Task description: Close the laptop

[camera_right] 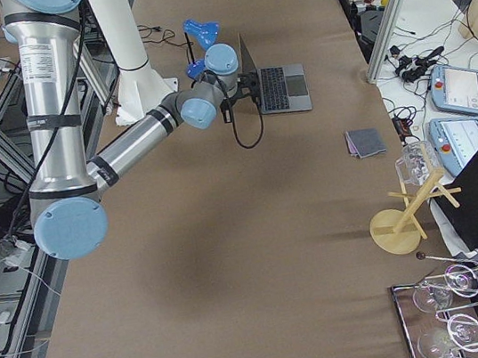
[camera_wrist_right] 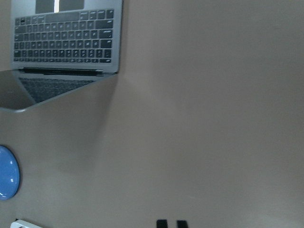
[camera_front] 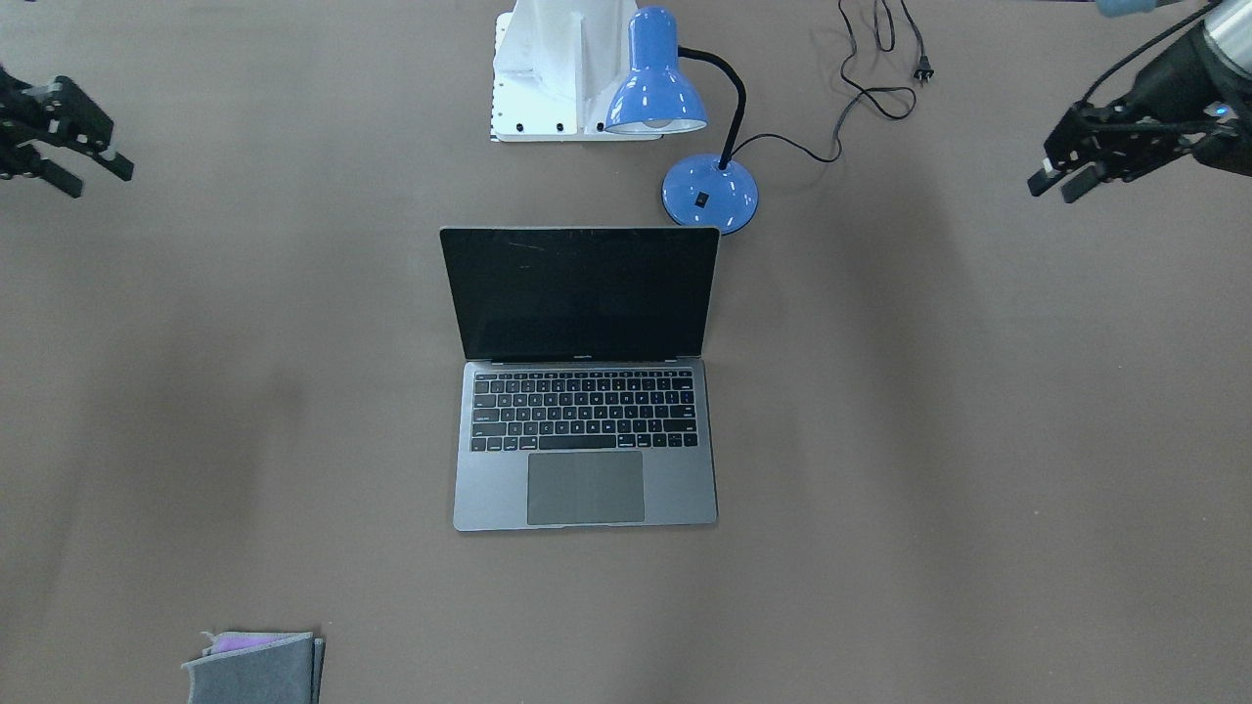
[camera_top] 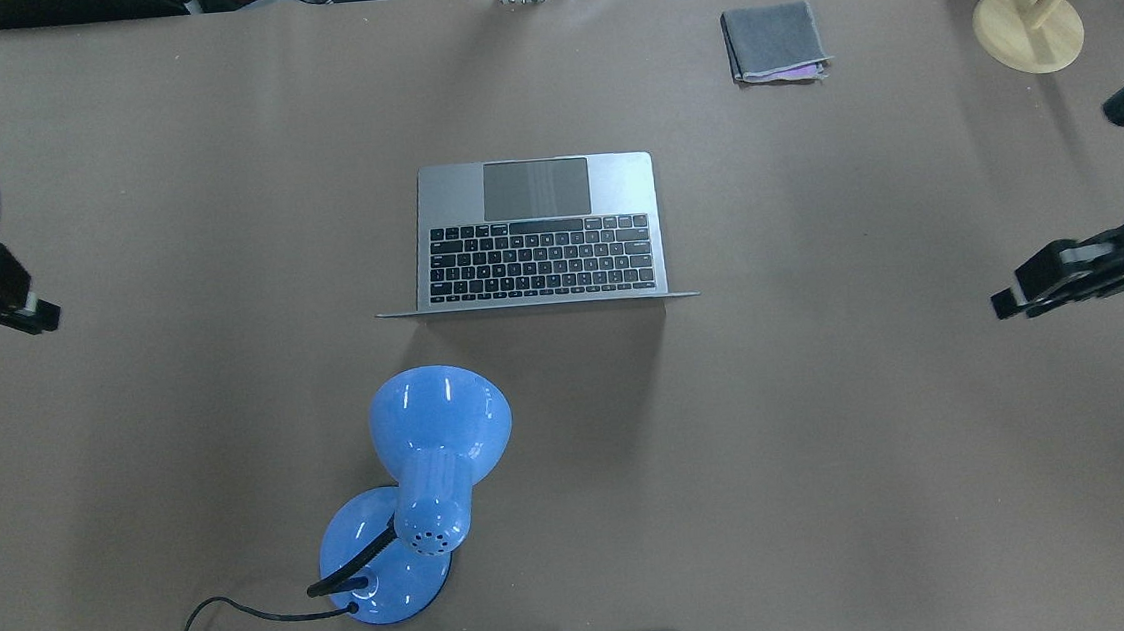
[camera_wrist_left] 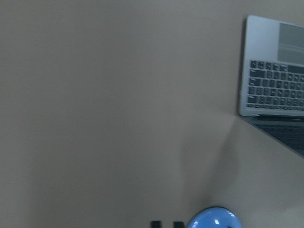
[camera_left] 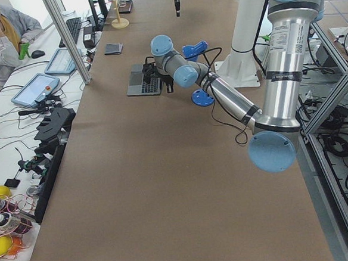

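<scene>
Brown table (camera_front: pixel 978 440), laptop (camera_front: pixel 585 479) lettering (camera_front: pixel 583 358) illegible

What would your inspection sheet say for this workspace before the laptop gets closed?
Surface: brown table, flat, no spills seen.
Job's things: laptop open, screen dark, lid upright, mid-table.
Clutter: blue lamp behind the lid, on the robot's side; folded cloth at the far edge; wooden stand in a corner.
Grippers: left claw and right claw empty, far out to either side; left open or shut unclear, right slightly open.
Cables: lamp cord loose on the table, plug in no socket.
Surroundings: person seated beside the table.
</scene>
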Controlling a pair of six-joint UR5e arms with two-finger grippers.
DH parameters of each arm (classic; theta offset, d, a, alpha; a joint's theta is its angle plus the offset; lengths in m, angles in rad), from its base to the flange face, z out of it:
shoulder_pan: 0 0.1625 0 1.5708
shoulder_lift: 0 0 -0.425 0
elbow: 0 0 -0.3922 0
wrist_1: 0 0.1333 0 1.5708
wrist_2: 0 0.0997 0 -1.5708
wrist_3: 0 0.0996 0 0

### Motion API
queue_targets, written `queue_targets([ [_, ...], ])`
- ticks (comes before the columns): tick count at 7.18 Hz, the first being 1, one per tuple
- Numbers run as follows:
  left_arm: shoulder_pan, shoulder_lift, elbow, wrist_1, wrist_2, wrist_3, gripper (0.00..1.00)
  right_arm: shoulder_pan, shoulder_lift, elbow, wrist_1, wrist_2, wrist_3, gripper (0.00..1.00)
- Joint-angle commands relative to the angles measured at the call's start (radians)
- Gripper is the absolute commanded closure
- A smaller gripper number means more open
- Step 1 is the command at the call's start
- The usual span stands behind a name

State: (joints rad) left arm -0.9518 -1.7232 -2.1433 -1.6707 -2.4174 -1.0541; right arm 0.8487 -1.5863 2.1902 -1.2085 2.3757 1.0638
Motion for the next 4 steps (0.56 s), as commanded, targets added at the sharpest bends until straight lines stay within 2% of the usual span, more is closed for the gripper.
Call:
queue_targets([
  [1,0.164,-0.114,0.014,0.002,0.116,-0.177,1.00,-0.208,0.144,-0.013,0.011,-0.157,0.204,1.00],
  [4,0.246,-0.186,0.063,0.005,0.173,-0.236,1.00,-0.275,0.308,-0.108,-0.034,-0.251,0.257,1.00],
])
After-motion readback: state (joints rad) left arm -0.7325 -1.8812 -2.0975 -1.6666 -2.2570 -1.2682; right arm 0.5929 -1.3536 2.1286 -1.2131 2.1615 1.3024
